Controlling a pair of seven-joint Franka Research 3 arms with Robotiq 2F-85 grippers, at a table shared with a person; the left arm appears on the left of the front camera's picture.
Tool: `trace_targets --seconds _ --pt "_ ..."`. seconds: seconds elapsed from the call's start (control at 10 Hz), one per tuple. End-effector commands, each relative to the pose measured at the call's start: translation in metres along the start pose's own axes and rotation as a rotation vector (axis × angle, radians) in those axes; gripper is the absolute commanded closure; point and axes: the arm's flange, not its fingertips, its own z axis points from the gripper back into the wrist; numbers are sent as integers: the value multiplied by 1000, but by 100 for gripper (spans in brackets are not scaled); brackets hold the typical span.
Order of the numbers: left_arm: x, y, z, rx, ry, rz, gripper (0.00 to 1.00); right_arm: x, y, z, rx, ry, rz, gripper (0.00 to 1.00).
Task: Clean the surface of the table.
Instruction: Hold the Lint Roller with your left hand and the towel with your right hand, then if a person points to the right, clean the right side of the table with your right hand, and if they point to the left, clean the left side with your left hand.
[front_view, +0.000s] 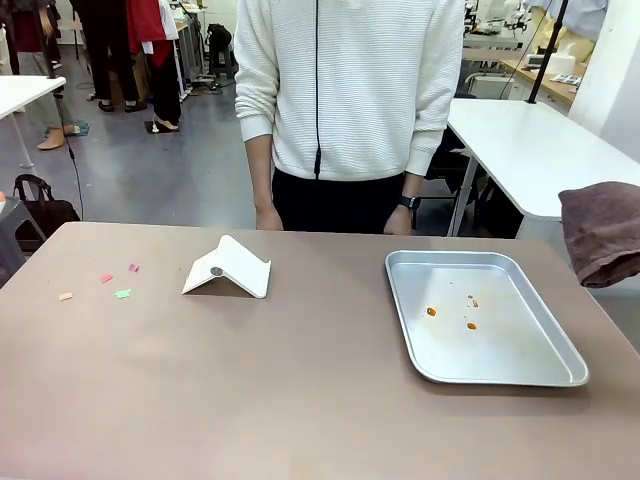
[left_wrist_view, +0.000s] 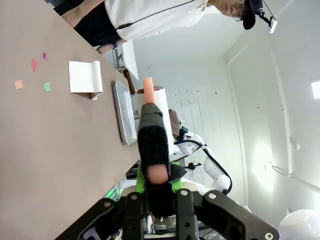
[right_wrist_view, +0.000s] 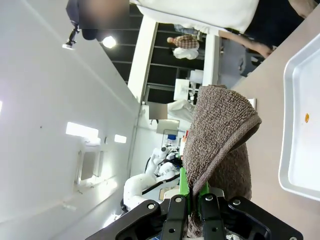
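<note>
1. The taupe bench (front_view: 300, 400) ran left to right across the front view. A person (front_view: 350, 90) stood at its far edge, hands down and off the top.
2. The right claw (right_wrist_view: 194, 192) was clamped on a brown towel (right_wrist_view: 220, 130), which draped over its fingers. In the front view the towel (front_view: 603, 230) hung by the bench's right end, clear of the top.
3. The left claw (left_wrist_view: 156, 187) was clamped on a peach-coloured object. What kind of object it was I could not tell.
4. The metal tray (front_view: 500, 340), carrying a few orange crumbs (front_view: 431, 311), lay just inboard of the towel. It sat between the towel and the open middle of the bench.
5. Small paper scraps (front_view: 106, 278) lay near the left end, with a folded white card (front_view: 229, 268) just to their right.
6. Judged from this, the scraps were nearer the left arm. The towel would have to cross or skirt the tray to wipe along the bench's length.
</note>
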Motion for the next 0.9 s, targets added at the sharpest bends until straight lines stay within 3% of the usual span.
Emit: trace_targets --seconds 0.0,0.8 --pt "-5 -3 -1 -5 -2 -4 100 0 7 0 18 -8 -10 100" --pt "-5 -3 -1 -5 -2 -4 100 0 7 0 18 -8 -10 100"
